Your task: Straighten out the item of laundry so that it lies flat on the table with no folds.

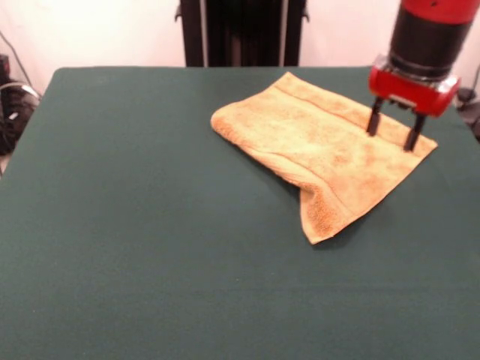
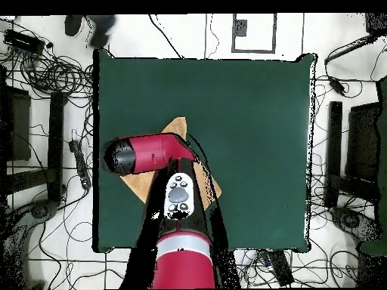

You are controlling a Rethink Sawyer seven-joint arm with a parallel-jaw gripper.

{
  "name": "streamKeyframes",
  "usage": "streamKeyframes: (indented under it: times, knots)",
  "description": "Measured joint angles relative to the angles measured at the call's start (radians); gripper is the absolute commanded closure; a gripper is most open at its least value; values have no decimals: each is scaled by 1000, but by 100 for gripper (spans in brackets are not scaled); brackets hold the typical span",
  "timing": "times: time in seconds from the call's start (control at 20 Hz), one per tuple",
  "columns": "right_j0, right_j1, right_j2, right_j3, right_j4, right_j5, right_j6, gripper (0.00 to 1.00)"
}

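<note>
The item of laundry [image 1: 319, 142], an orange-tan terry towel, lies on the dark green table [image 1: 135, 225] at the right, far half. Its left side is folded over into a rounded edge, and its near corner is doubled into a point. A woven band runs along its far edge. My gripper [image 1: 392, 125] hangs open over the towel's right corner, its two black fingers [image 1: 373, 118] spread apart with the tips several centimetres above the cloth and nothing between them. In the overhead view the arm covers most of the towel [image 2: 175, 124], leaving only bits showing, and the gripper itself is hidden there.
The table's [image 2: 249, 136] green cloth stretches wide around the towel. The table's right edge lies close to the towel's right corner in the front view. Cables and black stands [image 2: 45, 128] crowd the floor around the table.
</note>
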Motion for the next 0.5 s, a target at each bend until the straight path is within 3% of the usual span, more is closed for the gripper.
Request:
streamKeyframes:
  times: [0.5]
  knots:
    - [49,-2,4,-2,101,5,0,0]
